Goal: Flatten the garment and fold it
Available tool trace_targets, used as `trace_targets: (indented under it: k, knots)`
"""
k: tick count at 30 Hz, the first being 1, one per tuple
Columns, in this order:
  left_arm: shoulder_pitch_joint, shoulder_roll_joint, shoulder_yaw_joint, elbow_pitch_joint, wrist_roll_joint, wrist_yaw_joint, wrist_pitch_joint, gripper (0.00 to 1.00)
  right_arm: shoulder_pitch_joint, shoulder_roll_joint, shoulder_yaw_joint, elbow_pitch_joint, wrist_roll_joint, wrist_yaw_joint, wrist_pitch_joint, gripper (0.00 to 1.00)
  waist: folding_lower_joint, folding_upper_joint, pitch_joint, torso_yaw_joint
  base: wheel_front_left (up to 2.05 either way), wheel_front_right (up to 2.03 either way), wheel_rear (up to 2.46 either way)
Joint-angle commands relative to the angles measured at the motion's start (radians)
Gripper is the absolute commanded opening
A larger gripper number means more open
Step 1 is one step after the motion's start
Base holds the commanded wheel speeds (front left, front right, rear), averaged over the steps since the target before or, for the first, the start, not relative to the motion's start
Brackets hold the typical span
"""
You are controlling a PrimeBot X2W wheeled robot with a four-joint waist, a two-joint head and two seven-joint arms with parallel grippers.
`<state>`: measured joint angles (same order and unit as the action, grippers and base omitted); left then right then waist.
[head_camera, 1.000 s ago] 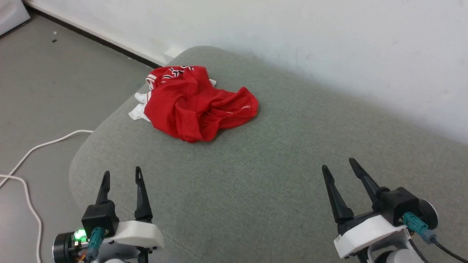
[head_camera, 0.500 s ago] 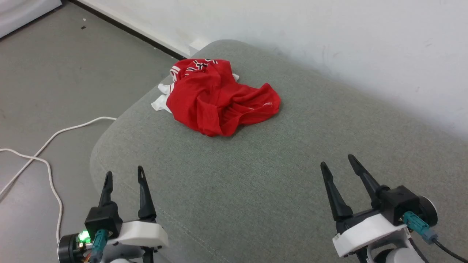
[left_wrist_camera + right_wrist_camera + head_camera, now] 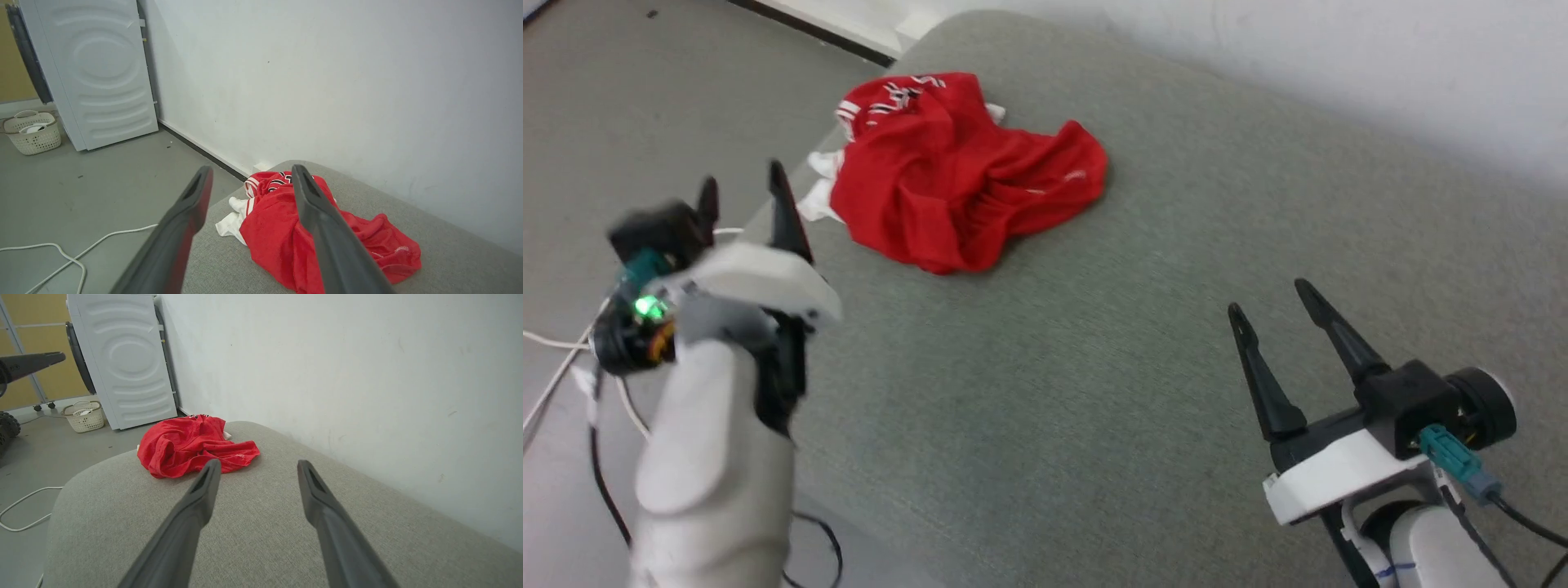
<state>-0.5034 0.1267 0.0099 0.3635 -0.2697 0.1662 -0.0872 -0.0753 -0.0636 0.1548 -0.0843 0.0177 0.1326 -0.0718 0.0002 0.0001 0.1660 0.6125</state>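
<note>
Garment: the red jersey shirt (image 3: 956, 171) is lying in a crumpled heap on the grey upholstered seat (image 3: 1094, 367), up toward the seat's 11 o'clock corner and close to its rounded edge.
Garment detail: a white sleeve is poking out at the heap's 9 o'clock side. The striped trim and a bit of black lettering are showing at its 12 o'clock end, and the number is buried in the folds.
Left hand (image 3: 742, 178): it is hovering in the air near the shirt, at about the shirt's 8 o'clock. Its two dark fingers are spread wide and aiming at the heap, and they are gripping nothing.
Right hand (image 3: 1269, 298): it is hanging over bare seat fabric at about the shirt's 4 o'clock, well apart from it. It is likewise spread wide and carrying nothing.
Done so far: nothing, as far as I am seeing. No part of the shirt is lying flat and no fold is showing.
Left to do: taking hold of the cloth, opening and smoothing it, then all of the folding.
Step in hand: I am judging this as the left arm's reach toward the heap.
Floor: a white cable (image 3: 61, 253) is trailing at the seat's 9 o'clock. A white washing machine (image 3: 102, 73) and a pale laundry basket (image 3: 32, 132) are standing farther off.
Risk: with the heap sitting so near the edge, a tug toward 9 o'clock could be sliding it off the seat.
</note>
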Motion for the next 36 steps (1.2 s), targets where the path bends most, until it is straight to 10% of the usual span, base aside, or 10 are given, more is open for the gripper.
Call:
trace_targets:
  k: [1,12,26,27,28,30,36]
  knots:
    - [-0.057,0.025,0.016,0.038,-0.023,-0.015,0.040,1.00,-0.024,-0.014,0.002,-0.015,-0.007,-0.002,0.003,1.00,-0.0002,-0.0001,0.186,-0.176,0.00,0.00,0.00]
    - [-0.304,0.179,0.107,0.222,-0.174,-0.066,0.448,1.00,-0.109,-0.056,0.012,-0.065,0.013,-0.002,-0.006,1.00,-0.0002,-0.0001,0.401,-0.371,0.00,0.00,0.00]
    - [-0.228,0.262,0.191,0.181,-0.257,0.047,0.771,1.00,-0.167,-0.051,0.019,-0.036,0.040,-0.002,-0.060,1.00,-0.0002,-0.0001,0.468,-0.479,0.00,0.00,0.00]
    - [-0.214,0.267,0.193,0.175,-0.257,0.053,0.783,0.89,-0.169,-0.049,0.021,-0.031,0.042,-0.002,-0.063,1.00,-0.0002,-0.0001,0.462,-0.483,0.00,0.00,0.00]
    - [-0.202,0.274,0.197,0.165,-0.255,0.058,0.784,0.46,-0.171,-0.047,0.022,-0.025,0.045,-0.002,-0.066,1.00,-0.0002,-0.0001,0.454,-0.486,0.00,0.00,0.00]
    - [-0.179,0.295,0.203,0.142,-0.236,0.069,0.757,0.00,-0.172,-0.043,0.026,-0.011,0.050,-0.002,-0.072,1.00,-0.0002,-0.0001,0.433,-0.491,0.00,0.00,0.00]
    - [-0.165,0.381,0.227,0.089,-0.124,0.101,0.467,0.00,-0.164,-0.027,0.023,0.043,0.066,-0.002,-0.100,1.00,-0.0002,-0.0001,0.319,-0.498,0.00,0.00,0.00]
